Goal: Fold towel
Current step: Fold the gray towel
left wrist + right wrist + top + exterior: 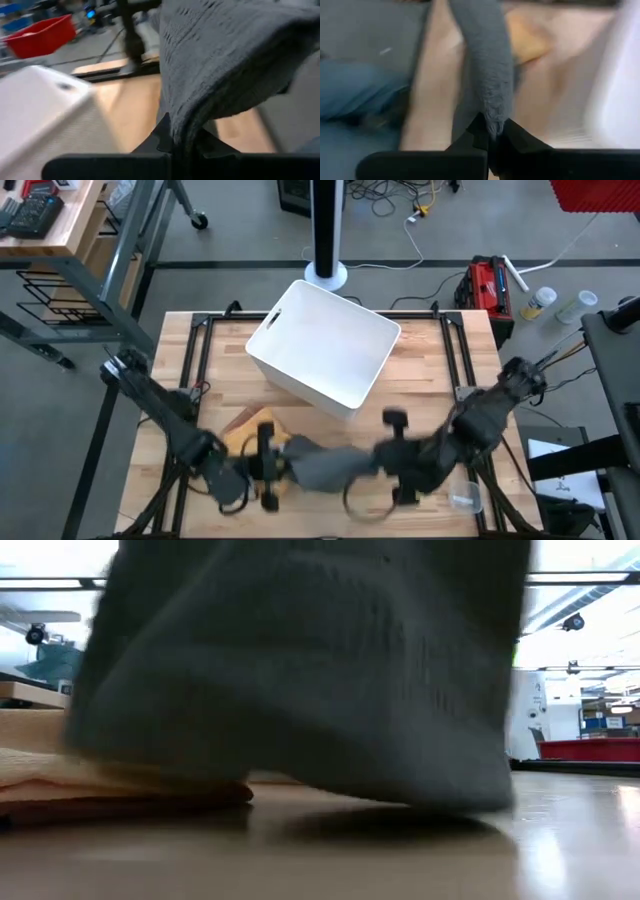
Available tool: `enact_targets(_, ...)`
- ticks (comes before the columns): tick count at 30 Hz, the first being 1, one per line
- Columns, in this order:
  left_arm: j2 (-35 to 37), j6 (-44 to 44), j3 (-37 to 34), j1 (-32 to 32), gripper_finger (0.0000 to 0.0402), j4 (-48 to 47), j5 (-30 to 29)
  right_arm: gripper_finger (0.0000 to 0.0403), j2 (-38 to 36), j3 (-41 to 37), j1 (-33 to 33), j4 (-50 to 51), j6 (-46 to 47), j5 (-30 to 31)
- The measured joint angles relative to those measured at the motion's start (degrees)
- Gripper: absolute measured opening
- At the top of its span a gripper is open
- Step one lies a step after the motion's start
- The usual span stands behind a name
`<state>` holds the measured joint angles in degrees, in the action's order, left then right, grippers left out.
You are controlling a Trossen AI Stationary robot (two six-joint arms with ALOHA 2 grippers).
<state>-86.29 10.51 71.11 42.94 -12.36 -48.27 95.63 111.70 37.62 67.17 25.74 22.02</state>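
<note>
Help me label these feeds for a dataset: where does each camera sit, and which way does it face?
High view: overhead, looking straight down on the table; both arms show, holding the grey towel between them.
Low view: at table-top height, facing the room; the towel fills it, no arm shows.
Left wrist view: on the left arm, towel pinched in its fingers.
Right wrist view: on the right arm, fingers clamping the towel.
All four share the towel.

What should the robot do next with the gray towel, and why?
Probably lower the two grippers to lay it flat. The gray towel hangs spread out between the left gripper and right gripper, each pinching an end, above the table.
</note>
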Motion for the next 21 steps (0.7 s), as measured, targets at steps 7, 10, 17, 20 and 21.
enact_targets(7,-8.81,2.14,-5.68,7.84,0.0,23.96,0.9,0.0001,8.69,-3.22,3.92,-2.81,9.52,-16.43)
enact_targets(10,-11.76,2.64,-4.89,9.47,0.0,30.93,4.6,0.0001,12.17,-3.23,4.67,-7.54,10.27,-22.74)
enact_targets(17,-14.16,-1.67,4.92,7.86,0.0,12.12,-0.47,0.0,14.63,-3.23,4.49,-2.23,12.01,-20.27)
enact_targets(20,-14.04,-4.86,9.07,5.37,0.0,0.03,-1.66,0.0,12.23,-3.21,4.41,7.32,14.67,-11.96)
enact_targets(21,-14.04,-6.31,10.27,4.51,0.0,-2.81,-2.06,0.0,11.12,-3.21,4.26,9.77,15.29,-10.07)
